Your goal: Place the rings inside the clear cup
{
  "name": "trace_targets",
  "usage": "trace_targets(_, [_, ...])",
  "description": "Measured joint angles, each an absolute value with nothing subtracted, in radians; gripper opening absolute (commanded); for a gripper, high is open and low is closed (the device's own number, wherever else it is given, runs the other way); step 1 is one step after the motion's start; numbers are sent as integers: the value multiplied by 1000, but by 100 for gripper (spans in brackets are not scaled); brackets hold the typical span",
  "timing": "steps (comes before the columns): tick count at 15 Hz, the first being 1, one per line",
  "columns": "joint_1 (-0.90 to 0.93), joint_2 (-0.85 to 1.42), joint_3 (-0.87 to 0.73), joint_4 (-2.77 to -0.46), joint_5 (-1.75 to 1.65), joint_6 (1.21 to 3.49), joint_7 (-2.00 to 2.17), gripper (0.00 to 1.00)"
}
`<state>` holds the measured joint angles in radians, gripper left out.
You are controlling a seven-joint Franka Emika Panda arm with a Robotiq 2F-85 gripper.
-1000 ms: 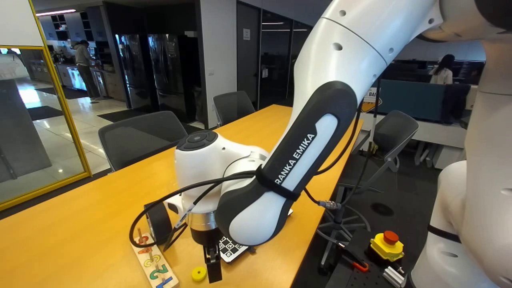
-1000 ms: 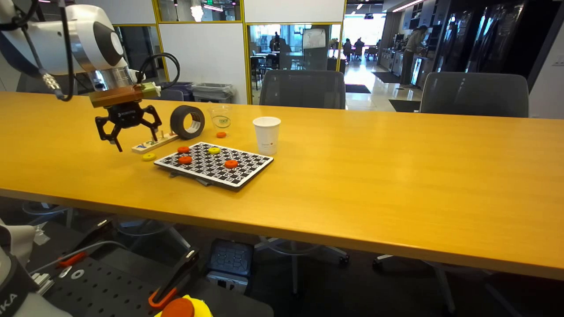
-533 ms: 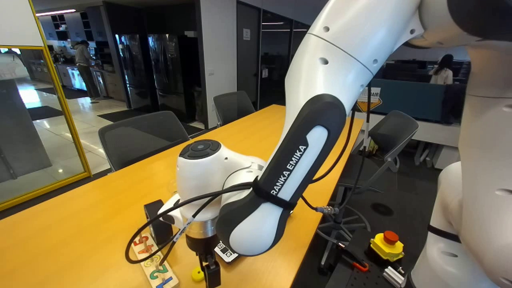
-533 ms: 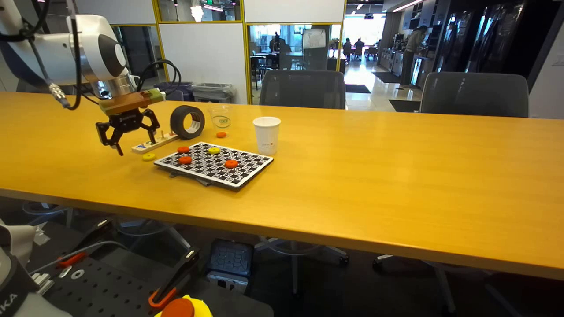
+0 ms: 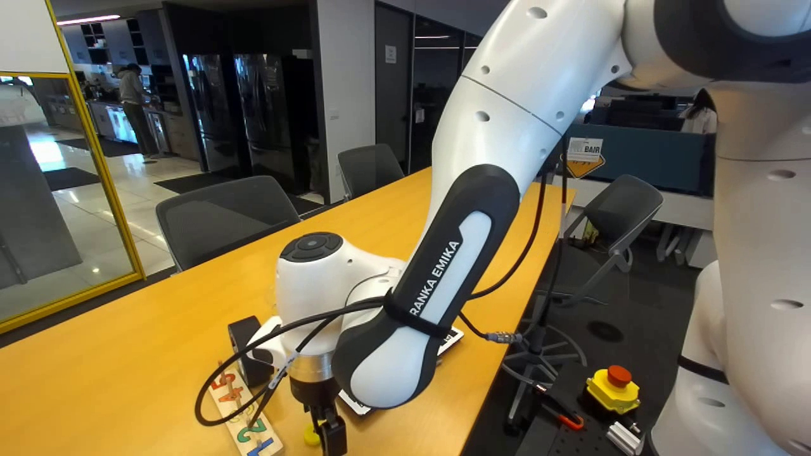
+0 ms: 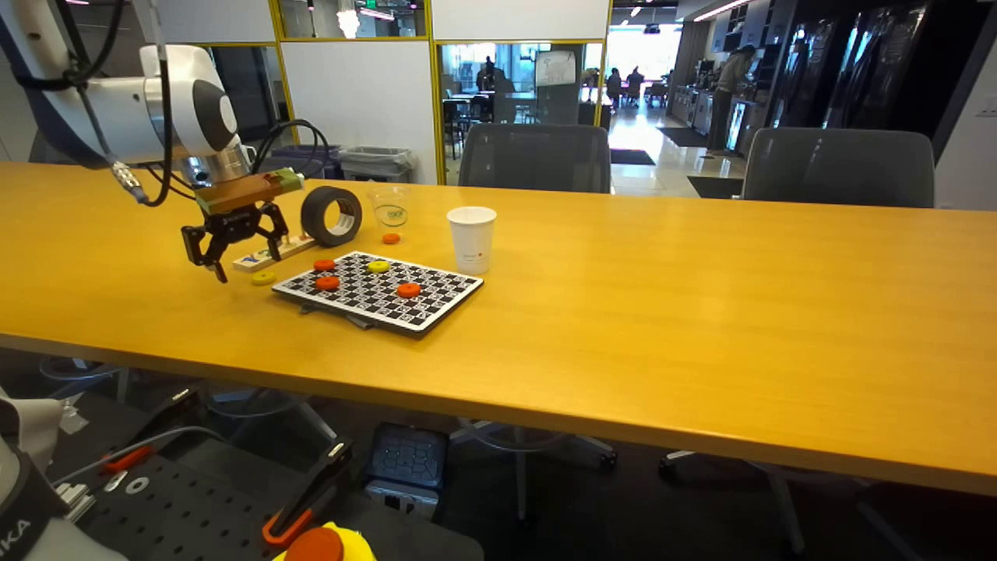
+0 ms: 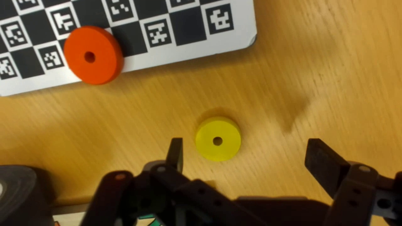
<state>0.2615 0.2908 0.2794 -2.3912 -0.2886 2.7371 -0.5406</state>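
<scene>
My gripper [image 7: 245, 140] is wide open above the table. In the wrist view a yellow ring [image 7: 218, 139] lies flat between the open jaws, nearer the left finger, touching neither. Of the orange-red rings, one [image 7: 106, 55] rests at the edge of the checkered board [image 7: 194, 45]. In an exterior view that board carries orange-red rings [image 6: 328, 284] and a yellow ring [image 6: 378, 266]. The clear cup [image 6: 389, 204] stands upright behind it, with an orange-red ring [image 6: 391, 238] at its base; whether inside or just in front, I cannot tell. The arm hides the cup in an exterior view.
A black tape roll [image 6: 313, 218] stands on its rim, left of the clear cup. Beside it lies a wooden number peg board [image 5: 266, 437], close to the gripper. The opaque white cup [image 6: 471, 241] is behind the checkered board's right side.
The arm has come lower, and the open gripper has shifted towards the loose yellow ring. The rings, cups and board have stayed in place.
</scene>
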Motion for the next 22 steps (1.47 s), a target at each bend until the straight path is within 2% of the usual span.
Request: trace_targets(22, [224,371,282,-2309,-289,2696,-593,100])
